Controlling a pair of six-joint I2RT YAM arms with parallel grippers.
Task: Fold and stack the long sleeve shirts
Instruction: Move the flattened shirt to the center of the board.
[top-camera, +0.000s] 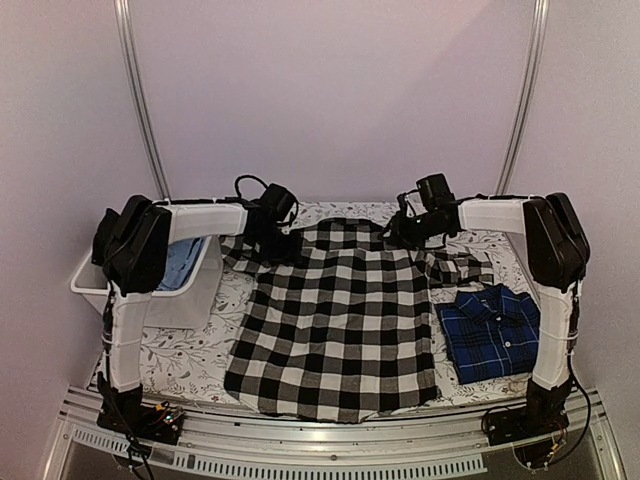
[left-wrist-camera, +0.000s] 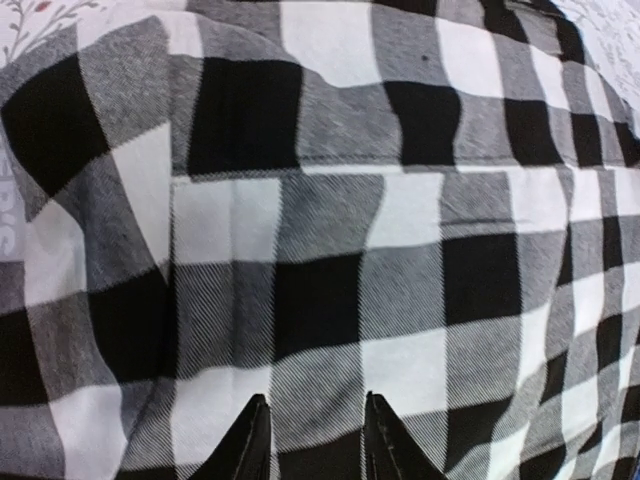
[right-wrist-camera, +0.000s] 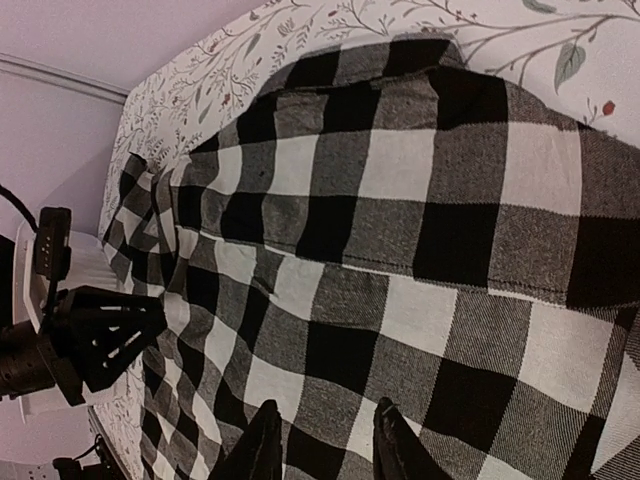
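Black-and-white buffalo-check shirt (top-camera: 335, 330) lies spread flat down the middle of the table. Its hem is close to the aluminium rail (top-camera: 330, 440) where the two arm bases are bolted, and its body runs away from them toward the collar at the far end. It rests on a floral cloth (top-camera: 195, 355) that covers the tabletop. Just beside it on the right, near the right arm's base, the navy plaid shirt (top-camera: 490, 330) sits folded into a compact rectangle with its collar showing at the far end; whether the two shirts touch I cannot tell. On the left, a white bin (top-camera: 195, 295) stands at the table edge with light blue fabric (top-camera: 182, 262) inside. Farther back, the check shirt's right sleeve (top-camera: 460, 268) lies bunched out to the side, just beyond the navy shirt. Both arms reach in over the far part of the check shirt, the left gripper (top-camera: 272, 243) over its left shoulder and the right gripper (top-camera: 408, 235) over its right shoulder, on either side of the collar. In the left wrist view the left gripper (left-wrist-camera: 315, 440) has its fingertips slightly parted, close above the check cloth, with nothing caught between them. In the right wrist view the right gripper (right-wrist-camera: 325, 440) likewise shows a gap between its two fingers, with check fabric beneath and nothing pinched. Beyond the table stands a plain pale wall (top-camera: 330, 90).
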